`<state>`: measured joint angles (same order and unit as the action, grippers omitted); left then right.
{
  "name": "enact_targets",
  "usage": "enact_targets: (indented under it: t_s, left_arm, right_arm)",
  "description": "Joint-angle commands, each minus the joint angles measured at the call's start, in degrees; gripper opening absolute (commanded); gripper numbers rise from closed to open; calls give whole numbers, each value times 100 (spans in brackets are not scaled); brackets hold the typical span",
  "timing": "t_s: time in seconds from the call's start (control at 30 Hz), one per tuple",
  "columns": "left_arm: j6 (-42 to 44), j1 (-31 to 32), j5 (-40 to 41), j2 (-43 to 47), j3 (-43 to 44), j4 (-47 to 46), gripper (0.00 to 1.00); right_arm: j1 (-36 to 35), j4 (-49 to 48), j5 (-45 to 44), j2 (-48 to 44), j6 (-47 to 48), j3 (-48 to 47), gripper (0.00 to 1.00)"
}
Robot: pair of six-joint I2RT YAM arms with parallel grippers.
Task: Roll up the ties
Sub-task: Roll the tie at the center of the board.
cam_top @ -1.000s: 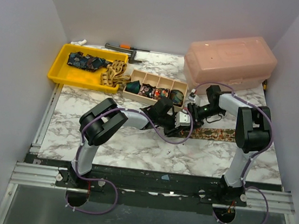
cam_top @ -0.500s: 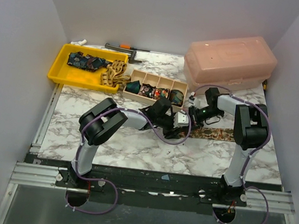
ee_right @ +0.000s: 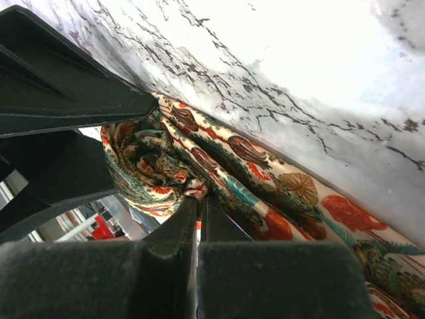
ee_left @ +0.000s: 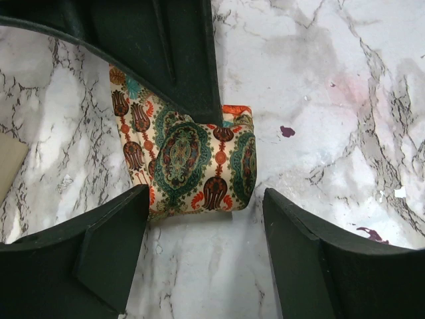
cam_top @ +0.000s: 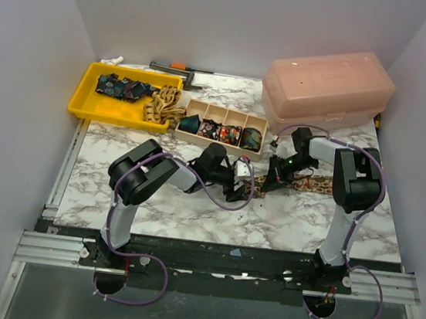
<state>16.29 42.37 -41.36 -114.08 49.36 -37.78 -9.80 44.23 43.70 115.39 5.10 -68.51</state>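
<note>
Since 1 second ago the left gripper [cam_top: 241,180] has drawn back to the left, away from the right gripper [cam_top: 266,185], and its fingers have spread, while the right gripper has shut and dropped onto the near end of the tie [cam_top: 311,186]. That tie, cream with red and teal paisley, lies flat along the right half of the marble table [cam_top: 191,211], its left end turned into a short loose roll [ee_left: 199,166]. In the left wrist view the roll sits just ahead of the 2 wide-apart left fingers [ee_left: 99,252], neither of them clamped on it, and the dark right gripper lies over its upper edge. In the right wrist view the right fingers [ee_right: 166,246] are pressed together with their tips against the cloth beside the coil; whether any fabric is caught between them cannot be told. At the back of the table, close behind both grippers, a wooden organiser [cam_top: 222,118] with 4 compartments holds rolled ties [cam_top: 218,132]. To its left a yellow tray [cam_top: 80,104] holds loose ties [cam_top: 121,86], 1 dark blue and 1 tan, and a pink box [cam_top: 327,84] stands closed at the back right.
</note>
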Motion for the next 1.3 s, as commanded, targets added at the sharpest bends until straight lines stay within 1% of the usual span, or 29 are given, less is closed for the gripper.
enact_targets:
  t_s: [0.0,0.1,0.27,0.47,0.6,0.73,0.83,0.9,0.97,1.03,1.1,1.13,1.17,1.27]
  left_arm:
    - [-325,-18,97,-366,95,-81,72]
    - [-250,-4,-72,-346,131,-72,72]
    - [273,191,-87,-149,106,146,72]
    - [635,273,113,-36,253,374,73]
    - [854,298,-107,-8,359,525,72]
    - [963,355,-193,-92,511,777,62]
    - [804,399,-143,-71,481,726,58]
    - [641,399,-129,-53,406,565,49]
    - [542,397,-126,-57,342,456,37]
    - [469,385,-168,-85,287,412,29]
    - [448,358,-237,-111,246,468,22]
    - [430,331,-251,-125,213,481,20]
    - [411,310,-268,-138,192,482,17]
    - [384,226,-322,-141,103,499,15]
  right_arm:
    - [-11,-224,-619,163,225,-4,0]
    - [-26,-118,-455,-40,325,-52,0]
    - [-95,64,-147,-132,400,-143,0]
    - [-206,162,-81,-341,399,-198,0]
    - [-215,199,-108,-342,417,-197,0]
    - [-215,183,-24,-358,323,-299,0]
    - [-215,185,70,-403,235,-385,0]
    - [-217,213,139,-434,198,-415,0]
    - [-224,224,238,-461,169,-433,0]
    - [-224,327,287,-465,198,-482,0]
    - [-216,516,254,-457,329,-557,0]
    - [-211,572,214,-465,374,-574,2]
    - [-198,638,147,-470,415,-599,5]
    - [-44,743,76,-468,488,-634,9]
